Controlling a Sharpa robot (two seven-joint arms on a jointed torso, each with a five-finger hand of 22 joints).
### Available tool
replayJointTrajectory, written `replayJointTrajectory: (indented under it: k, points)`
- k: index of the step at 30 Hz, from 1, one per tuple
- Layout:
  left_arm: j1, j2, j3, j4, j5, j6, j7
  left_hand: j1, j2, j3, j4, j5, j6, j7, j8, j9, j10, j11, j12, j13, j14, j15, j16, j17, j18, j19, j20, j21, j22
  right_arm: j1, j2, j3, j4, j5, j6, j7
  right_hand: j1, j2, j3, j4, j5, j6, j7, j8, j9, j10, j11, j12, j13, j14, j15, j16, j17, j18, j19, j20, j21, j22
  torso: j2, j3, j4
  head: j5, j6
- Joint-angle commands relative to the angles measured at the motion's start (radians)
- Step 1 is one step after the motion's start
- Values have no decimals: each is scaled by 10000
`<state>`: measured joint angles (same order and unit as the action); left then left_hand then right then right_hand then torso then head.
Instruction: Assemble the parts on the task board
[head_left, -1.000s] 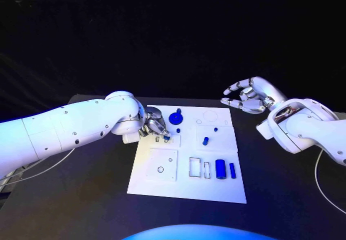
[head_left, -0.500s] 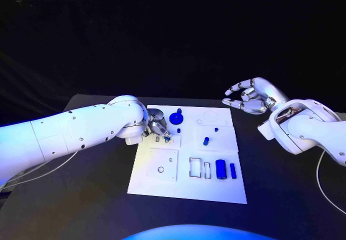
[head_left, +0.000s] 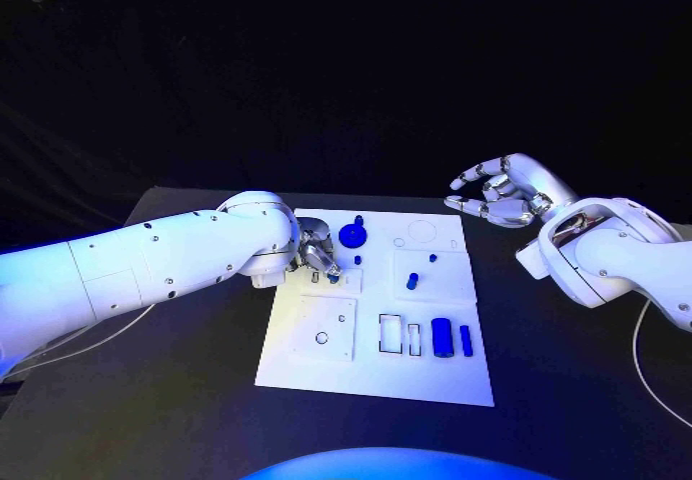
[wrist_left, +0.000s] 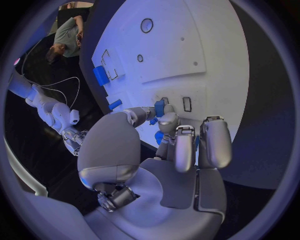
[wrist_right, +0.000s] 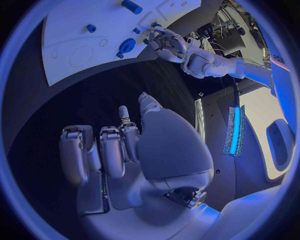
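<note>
- while the left hand (head_left: 315, 257) hangs over the task board's (head_left: 375, 375) left edge near its far end, it pinches a small blue part (wrist_left: 160, 107), upright above the slots directly beneath.
- the right hand (head_left: 498, 195), loosely curled and holding nothing, hovers off the board's far right corner, farther away.

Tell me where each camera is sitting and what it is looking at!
Head view: sits on the robot's head, looking down at the task board; both white arms show, left hand over the board, right hand raised beside it.
Left wrist view: sits behind the left hand, facing the board; a small blue part is at its fingertips.
Right wrist view: sits behind the right hand, facing the black table and the board's edge.
Shared: the right wrist view also shows the left hand.
</note>
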<state>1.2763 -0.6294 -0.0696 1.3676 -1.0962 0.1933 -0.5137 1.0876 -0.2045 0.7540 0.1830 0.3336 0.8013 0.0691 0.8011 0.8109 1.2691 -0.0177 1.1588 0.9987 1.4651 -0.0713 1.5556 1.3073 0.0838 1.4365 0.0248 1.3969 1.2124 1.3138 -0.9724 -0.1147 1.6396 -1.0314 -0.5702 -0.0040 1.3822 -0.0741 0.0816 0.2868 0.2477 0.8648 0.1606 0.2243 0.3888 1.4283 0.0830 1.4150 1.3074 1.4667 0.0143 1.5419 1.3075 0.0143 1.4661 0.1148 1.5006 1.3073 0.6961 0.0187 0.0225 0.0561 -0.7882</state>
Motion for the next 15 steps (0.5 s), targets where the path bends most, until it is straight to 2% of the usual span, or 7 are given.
replayJointTrajectory:
  k: [1,9,15]
  points:
    - [-6,24,2,-3,-290,382,-33,-15,75,1826,-1759,76,129,-117,76,29,71,-10,37,5,991,-83,-18,2426,-142,-17,-55,48,7,-9,7,0,0,-130,10,-6,-88,-12,11,34,66,68,10,61,-14,-2,-51,-34,1034,807,-93,-39,1584,58,618,-46,-59,2166,-8,-3,2,-18,-28]
    - [-9,5,1,-5,-424,568,-66,-42,78,1831,-1756,92,136,-125,95,42,101,-16,76,47,1001,-88,7,2456,-155,10,-57,80,74,-14,13,0,-3,-132,8,-10,-88,-12,11,34,66,68,10,61,-14,-2,-51,-34,1034,807,-93,-39,1584,58,618,-46,-59,2166,-3,-11,4,-16,-32]
    - [-9,-5,1,-34,-463,666,-89,-57,84,1839,-1757,108,140,-130,106,51,108,-21,84,50,1002,-93,10,2459,-160,21,-56,94,100,-18,10,0,-2,-134,5,-12,-88,-12,11,34,66,68,10,61,-14,-2,-51,-34,1034,807,-93,-39,1584,58,618,-46,-59,2166,-2,-3,14,9,-48]
